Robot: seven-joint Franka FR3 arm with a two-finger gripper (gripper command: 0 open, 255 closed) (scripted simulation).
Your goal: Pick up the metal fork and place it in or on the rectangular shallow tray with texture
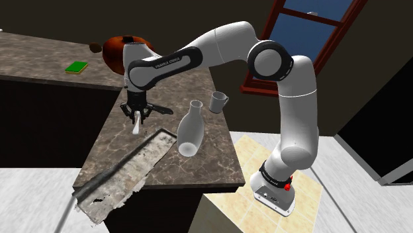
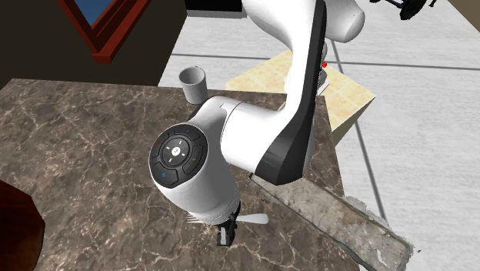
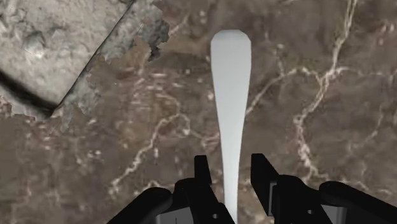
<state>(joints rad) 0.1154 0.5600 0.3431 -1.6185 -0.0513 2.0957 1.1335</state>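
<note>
1. The gripper (image 3: pixel 230 167) hangs low over the counter (image 3: pixel 331 127), its fingers spread on either side of the white fork (image 3: pixel 230 95), with a gap on each side.
2. The fork lies flat on the counter, just beside the rough tray (image 3: pixel 57 44).
3. The gripper straddles the narrow handle, probably so that closing catches it squarely.

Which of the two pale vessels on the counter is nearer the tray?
The tall white narrow-necked bottle, beside the tray's long edge; the short grey cup stands farther off, behind it.
</note>
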